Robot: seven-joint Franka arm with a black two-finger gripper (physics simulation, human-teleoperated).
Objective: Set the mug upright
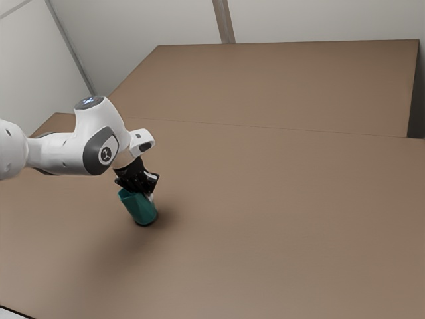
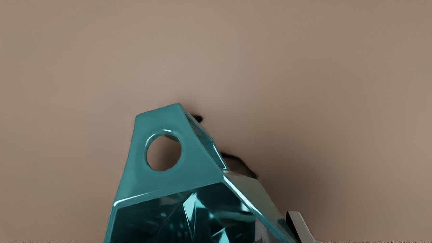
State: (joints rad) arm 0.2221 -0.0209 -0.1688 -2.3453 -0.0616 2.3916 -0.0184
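Right now the mug [image 1: 141,209] is just below the gripper [image 1: 138,190], near enough that the two overlap in the exterior view. Its long axis leans: the mouth tips up toward the exterior view's left, and the base lies lower, toward the exterior view's right. So it is neither flat on its side nor upright. Whether the base touches the table [image 1: 279,219] or is a little above it, I cannot tell.

The wrist view looks partly into the mouth, with the handle [image 2: 197,168] reaching out from the rim, away from the gripper. The mug's far end is hidden behind its own wall.

The arm [image 1: 60,154] comes in from the exterior view's left, runs nearly level, then bends down at the wrist, so the gripper points at the table from above. I cannot tell whether it has the mug in its grasp or is only around it.

The step in hand looks like righting the mug, with part of the turn left. The next move probably calls for swinging the base under the mouth, then lowering gently. Letting go at this slant could tip it over.
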